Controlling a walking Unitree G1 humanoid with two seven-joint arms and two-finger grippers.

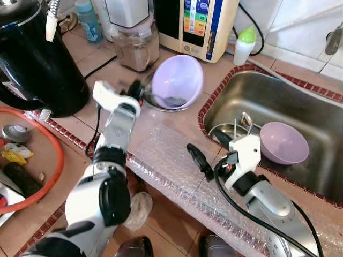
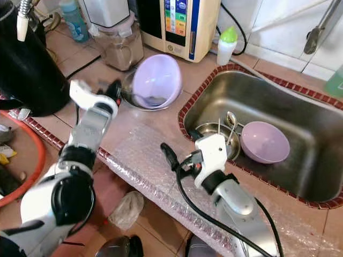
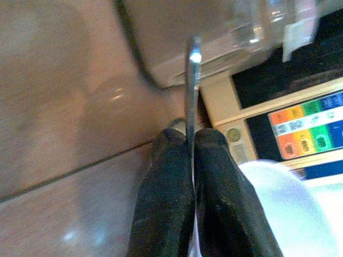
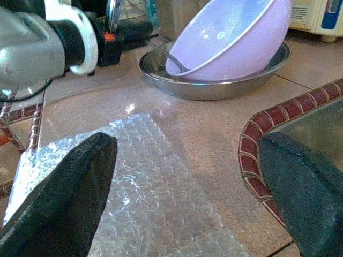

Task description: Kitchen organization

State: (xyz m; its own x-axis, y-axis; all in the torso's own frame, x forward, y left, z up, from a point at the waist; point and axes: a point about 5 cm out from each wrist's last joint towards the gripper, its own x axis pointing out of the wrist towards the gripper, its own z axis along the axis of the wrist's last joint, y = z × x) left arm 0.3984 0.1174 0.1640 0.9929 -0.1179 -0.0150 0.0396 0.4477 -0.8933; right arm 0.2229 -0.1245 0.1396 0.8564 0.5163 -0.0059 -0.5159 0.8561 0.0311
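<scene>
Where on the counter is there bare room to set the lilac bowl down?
Free: the bubble wrap between the steel dish and the sink, by the open right gripper. Crowded: behind, around the blender and kettle. The left gripper holds a spoon in the tilted lilac bowl.

Left claw (image 1: 140,91) tip motion-blurred in the eye views, grip point on the spoon handle hard to read. Lilac bowl (image 1: 177,81) hides most of the steel bowl's inside. Kettle (image 1: 32,59) cut by the frame edge. Second lilac bowl (image 1: 283,142) partly covers a steel bowl in the sink (image 1: 300,107).
</scene>
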